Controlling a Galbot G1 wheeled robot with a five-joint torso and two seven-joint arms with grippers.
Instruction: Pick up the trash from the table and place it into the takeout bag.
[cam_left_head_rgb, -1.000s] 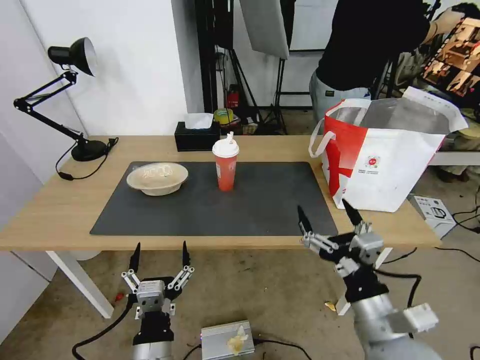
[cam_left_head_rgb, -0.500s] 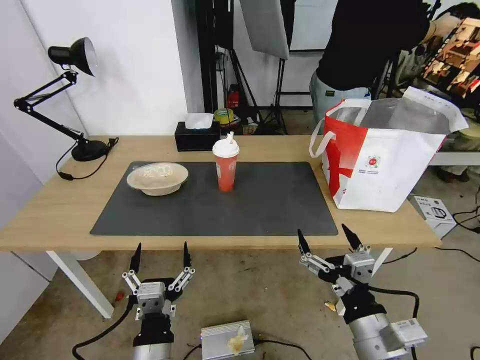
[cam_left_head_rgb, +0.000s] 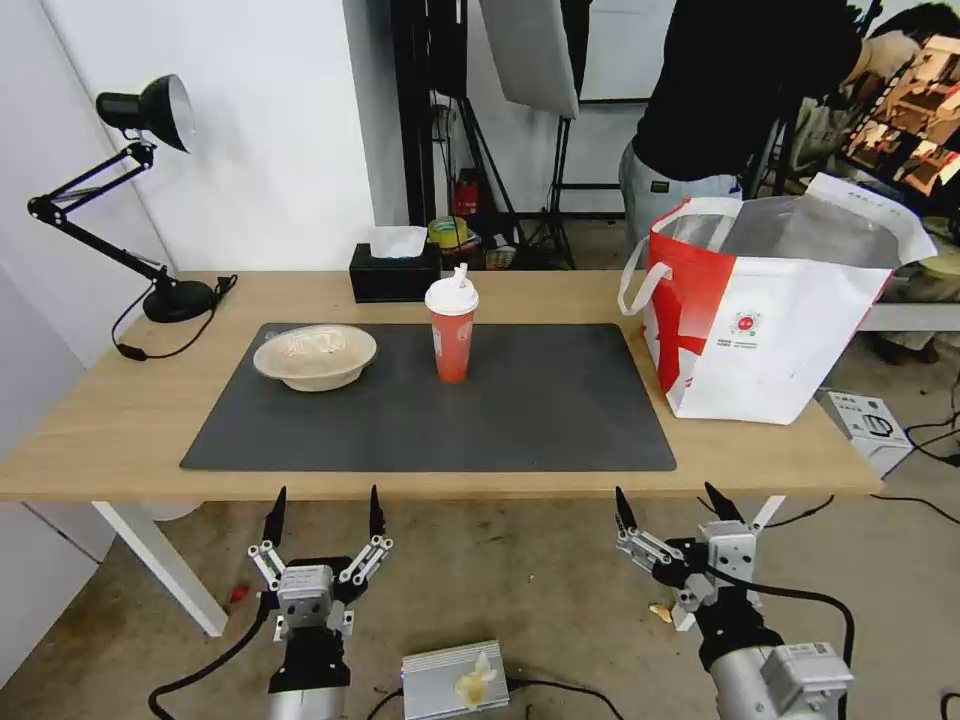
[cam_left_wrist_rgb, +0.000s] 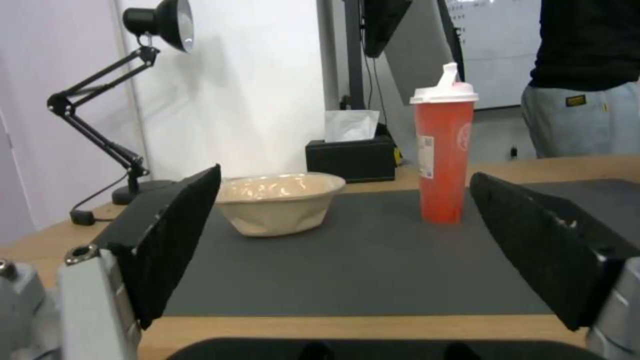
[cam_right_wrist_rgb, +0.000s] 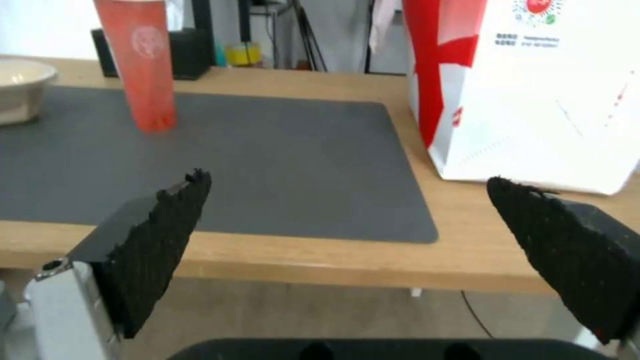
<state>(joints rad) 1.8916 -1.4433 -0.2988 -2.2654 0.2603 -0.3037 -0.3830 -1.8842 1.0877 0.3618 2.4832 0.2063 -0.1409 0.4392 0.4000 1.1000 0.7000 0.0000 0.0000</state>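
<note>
We see an evenly and brightly lit room in the head view, with soft, diffuse light from above and only faint shadows under the red cup (cam_left_head_rgb: 451, 333) and the beige bowl (cam_left_head_rgb: 314, 356) on the dark mat (cam_left_head_rgb: 430, 398). The foil lining of the takeout bag (cam_left_head_rgb: 765, 310) gives off a dull silver sheen. The desk lamp (cam_left_head_rgb: 150, 108) looks unlit. Straight lines bow slightly toward the head view's edges. Both wrist views are softer: the near black fingers (cam_left_wrist_rgb: 175, 235) blur at their edges, and the cup (cam_right_wrist_rgb: 141, 60) looks smeared and washed out, while the white bag wall (cam_right_wrist_rgb: 553, 90) is nearly overexposed.
</note>
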